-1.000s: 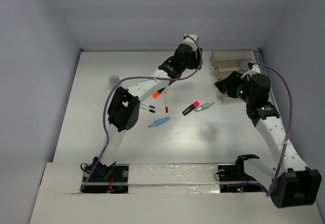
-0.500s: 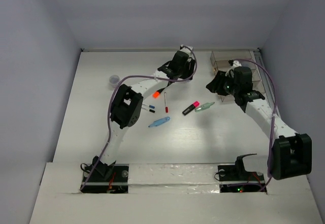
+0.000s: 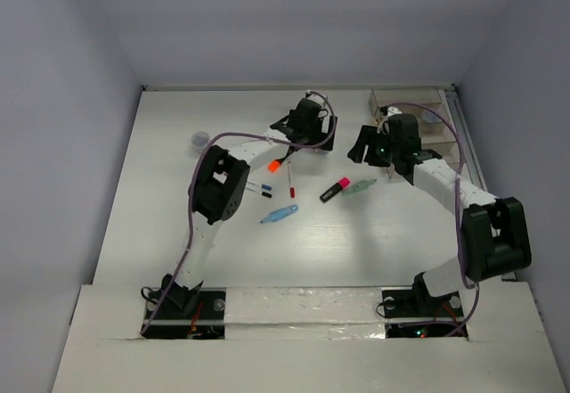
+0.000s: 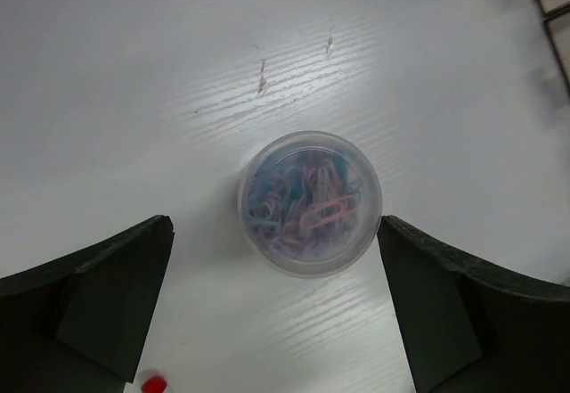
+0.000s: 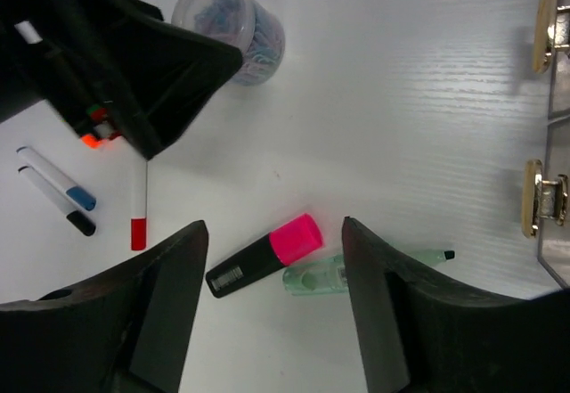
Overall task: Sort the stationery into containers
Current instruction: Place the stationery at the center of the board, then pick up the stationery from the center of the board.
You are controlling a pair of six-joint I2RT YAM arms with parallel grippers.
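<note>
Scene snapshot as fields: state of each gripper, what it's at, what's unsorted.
left gripper: open, pot of paper clips between its fingers, untouched
right gripper: open, in the air behind the pink highlighter
unsorted: pale green highlighter, red-capped pen, blue-capped pen, black-capped pen, light blue highlighter, orange highlighter
organiser: far right, contents unclear

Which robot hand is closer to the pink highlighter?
Right. The right gripper hangs in the air behind the pink highlighter, its jaws open. The left gripper is farther away, over a small round pot.
</note>
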